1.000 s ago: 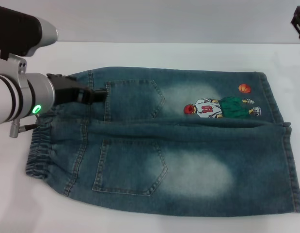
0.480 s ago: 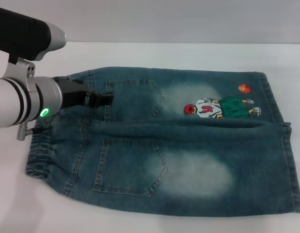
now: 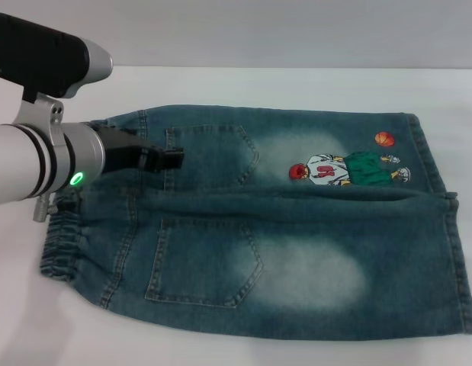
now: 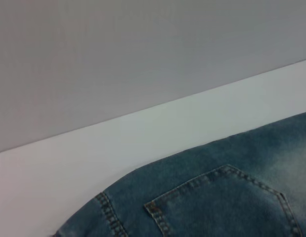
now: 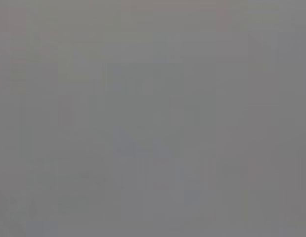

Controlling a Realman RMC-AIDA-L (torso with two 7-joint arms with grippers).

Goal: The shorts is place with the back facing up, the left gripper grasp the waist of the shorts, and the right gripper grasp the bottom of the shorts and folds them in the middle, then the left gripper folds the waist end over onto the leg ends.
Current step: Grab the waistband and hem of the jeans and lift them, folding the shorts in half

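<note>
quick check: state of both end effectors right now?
Left end effector: over the shorts near the waist and upper back pocket; open or shut cannot be told.
Right end effector: not in view.

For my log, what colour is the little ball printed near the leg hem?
Orange: the ball on the shorts, clearest in the head view.

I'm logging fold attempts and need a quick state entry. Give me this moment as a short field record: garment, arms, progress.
garment: the shorts flat on the white table, back pockets up, unfolded
left gripper: over the far back pocket, near the waist
right gripper: not in view
leg ends: flat at the robot's right
progress: no fold made yet
</note>
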